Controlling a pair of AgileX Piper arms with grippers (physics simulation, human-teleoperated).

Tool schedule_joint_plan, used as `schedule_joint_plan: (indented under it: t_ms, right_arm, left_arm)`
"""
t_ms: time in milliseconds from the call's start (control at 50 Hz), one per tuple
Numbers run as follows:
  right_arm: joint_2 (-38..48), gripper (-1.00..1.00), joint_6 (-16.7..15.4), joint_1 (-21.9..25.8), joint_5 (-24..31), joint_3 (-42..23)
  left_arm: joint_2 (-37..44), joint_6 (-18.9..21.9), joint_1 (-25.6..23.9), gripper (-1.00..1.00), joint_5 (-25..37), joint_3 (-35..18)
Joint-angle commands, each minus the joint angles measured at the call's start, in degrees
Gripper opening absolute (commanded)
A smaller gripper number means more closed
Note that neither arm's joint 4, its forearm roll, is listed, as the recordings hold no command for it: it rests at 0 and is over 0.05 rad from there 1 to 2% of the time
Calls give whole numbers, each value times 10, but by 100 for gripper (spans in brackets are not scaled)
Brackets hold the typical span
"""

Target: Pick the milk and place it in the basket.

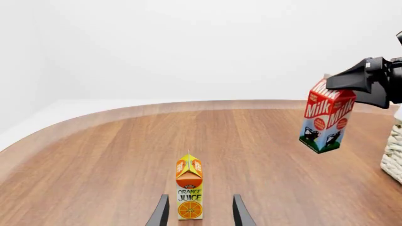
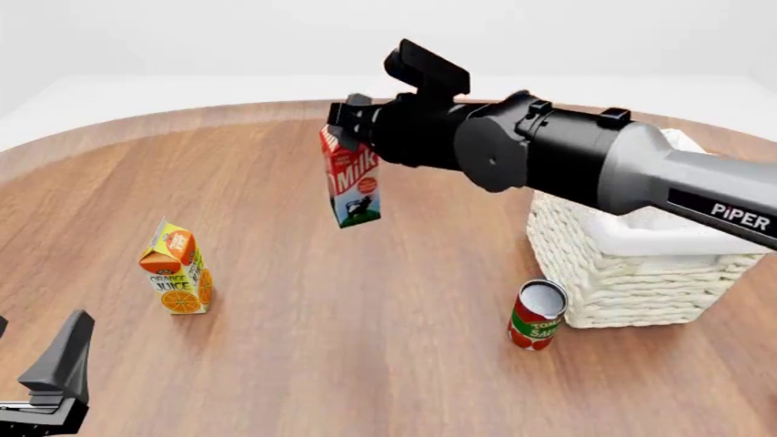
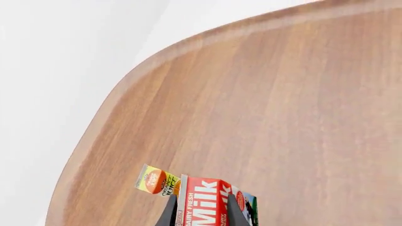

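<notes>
Right tool (image 2: pixel 346 123) is gripping the milk carton (image 2: pixel 351 187) by its top, carton hanging tilted above the bench (image 2: pixel 364 346). Left tool (image 1: pixel 199 212) is sitting with fingers spread, orange juice carton (image 1: pixel 189 188) just ahead.

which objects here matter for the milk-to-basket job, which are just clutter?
Job: milk carton, held off the table by the right gripper; white wicker basket.
Clutter: orange juice carton; tomato sauce can. Left gripper is idle, open.

We see wooden table (image 2: pixel 364 364), warm brown grain, curved far edge with lighter rim. Beyond it, plain white surround, no seam we can make out between wall and floor. Light soft, even; shadows on tabletop faint.
</notes>
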Motion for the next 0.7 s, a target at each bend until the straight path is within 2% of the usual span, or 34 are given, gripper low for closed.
schedule_joint_plan:
  t_ms: [20,460,700]
  right_arm:
    - [-41,-100,-1,-19,0,-1]
    - [-97,-100,-18,-46,27,-2]
    - [-143,-100,-30,-78,45,9]
  left_arm:
    - [0,0,0,100,0,0]
    - [0,0,0,100,0,0]
    - [0,0,0,100,0,0]
